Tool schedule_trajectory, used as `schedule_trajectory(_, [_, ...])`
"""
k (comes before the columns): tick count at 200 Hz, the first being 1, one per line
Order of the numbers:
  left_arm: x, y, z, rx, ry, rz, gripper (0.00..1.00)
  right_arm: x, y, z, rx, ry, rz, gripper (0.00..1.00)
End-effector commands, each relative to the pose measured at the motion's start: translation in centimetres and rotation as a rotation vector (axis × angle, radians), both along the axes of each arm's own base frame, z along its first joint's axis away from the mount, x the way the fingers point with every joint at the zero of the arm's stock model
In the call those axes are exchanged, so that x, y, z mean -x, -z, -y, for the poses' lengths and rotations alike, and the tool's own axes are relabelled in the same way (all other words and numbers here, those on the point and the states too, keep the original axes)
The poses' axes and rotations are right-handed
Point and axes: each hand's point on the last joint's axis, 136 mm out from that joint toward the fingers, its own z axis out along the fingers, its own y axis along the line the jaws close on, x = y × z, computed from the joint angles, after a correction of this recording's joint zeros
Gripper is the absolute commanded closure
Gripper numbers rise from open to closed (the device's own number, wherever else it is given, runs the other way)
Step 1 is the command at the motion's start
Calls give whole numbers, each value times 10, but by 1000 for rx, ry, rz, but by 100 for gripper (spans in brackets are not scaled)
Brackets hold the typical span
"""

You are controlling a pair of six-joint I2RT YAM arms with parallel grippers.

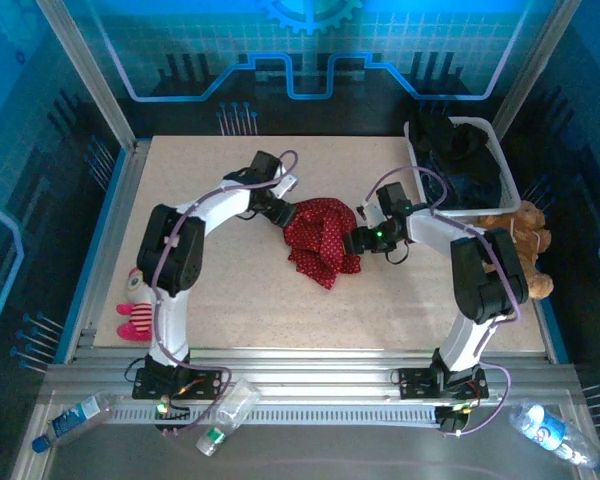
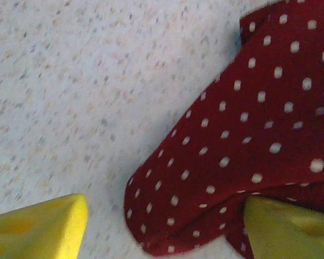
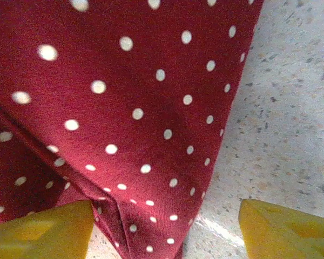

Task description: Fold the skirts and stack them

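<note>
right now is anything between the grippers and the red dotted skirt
Nothing visible. The left gripper and right gripper are both at the edges of the red dotted skirt, with cloth between their open jaws.

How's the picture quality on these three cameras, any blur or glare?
Top external: blue glow behind, red dotted skirt evenly lit. Left wrist: tabletop speckles smeared by blur. Right wrist: skirt's dots sharper, bright glare streak on the tabletop by the hem.

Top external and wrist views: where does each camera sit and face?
Top external: above and behind the arms, looking down on table, left arm, right arm, red dotted skirt.
Left wrist: on the left arm, looking past its fingers at the skirt's edge.
Right wrist: likewise on the right arm, its fingers showing.
All share the skirt.
</note>
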Motion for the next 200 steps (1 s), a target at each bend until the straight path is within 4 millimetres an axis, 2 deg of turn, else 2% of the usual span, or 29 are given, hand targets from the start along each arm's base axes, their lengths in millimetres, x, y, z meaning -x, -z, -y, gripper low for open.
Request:
schedule_trajectory(1, [-6, 7, 13, -17, 60, -1, 42, -4, 1, -12, -27, -21, 23, 51])
schedule_trajectory(19, [-15, -11, 4, 17, 0, 66, 72, -9, -6, 1, 30, 17, 66, 81])
schedule_trajectory(26, [-17, -21, -3, 36, -31, 100, 84, -12, -16, 9, 47, 37, 100, 89])
schedule_trajectory(32, [-18, -31, -10, 48, -66, 128, 100, -15, -29, 15, 50, 51, 135, 94])
schedule_trajectory(43, [-19, -54, -25, 63, -134, 193, 100, -19, -62, 25, 40, 69, 206, 100])
schedule_trajectory(56, [-15, -85, -40, 77, -205, 269, 100, -21, -102, 34, 40, 68, 294, 100])
schedule_trajectory(66, [-10, -118, -47, 113, -250, 339, 100, -20, -135, 39, 34, 52, 353, 100])
schedule_trajectory(87, [6, -178, -44, 214, -267, 421, 100, -16, -193, 38, 27, -7, 447, 100])
schedule_trajectory(111, [21, -235, -49, 269, -284, 510, 100, -15, -242, 36, 25, -53, 526, 100])
schedule_trajectory(125, [29, -262, -51, 308, -290, 560, 100, -14, -264, 36, 24, -65, 575, 100])
schedule_trajectory(141, [39, -284, -52, 353, -289, 593, 100, -11, -284, 35, 16, -81, 624, 100])
schedule_trajectory(186, [57, -322, -58, 396, -300, 643, 100, -2, -317, 39, 26, -95, 730, 100])
schedule_trajectory(200, [63, -336, -60, 410, -301, 656, 100, 4, -330, 34, 3, -129, 759, 100])
